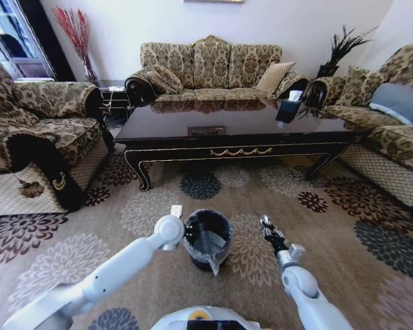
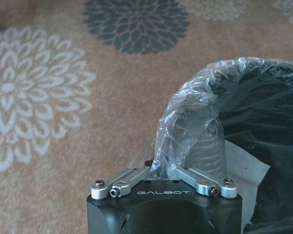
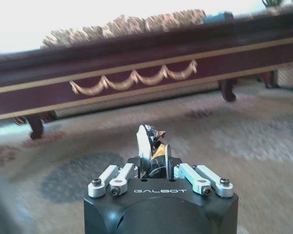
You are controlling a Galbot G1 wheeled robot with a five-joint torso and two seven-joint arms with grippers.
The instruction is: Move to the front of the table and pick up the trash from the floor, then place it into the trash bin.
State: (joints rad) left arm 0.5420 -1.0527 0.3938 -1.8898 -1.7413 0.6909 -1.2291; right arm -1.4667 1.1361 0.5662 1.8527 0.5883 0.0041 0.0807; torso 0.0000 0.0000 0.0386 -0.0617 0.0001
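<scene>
Head view: floor (image 1: 316, 220), patterned carpet, runs from the robot to the surface (image 1: 234, 127), which stands well ahead of both end effectors. Bin (image 1: 208, 239) sits between the arms, nearer the left one.

Left end effector (image 1: 186, 232) is at the bin rim, touching the liner. Left wrist view: its fingers are clamped on the bunched liner (image 2: 185, 117) at the rim, mouth of the bin just beyond the fingertips. Judged: held there so a release drops the bottle inside; not yet let go.

Right end effector (image 1: 267, 225) hangs beside the bin, just off its right side, above carpet. Right wrist view: fingers closed on a small crumpled shiny piece (image 3: 151, 148), pointing toward the surface's gold-trimmed apron. Judged: piece of trash, on its way to the bin while the left arm works.


The wrist views give grip and contents; the head view gives the layout of arms around the bin.
</scene>
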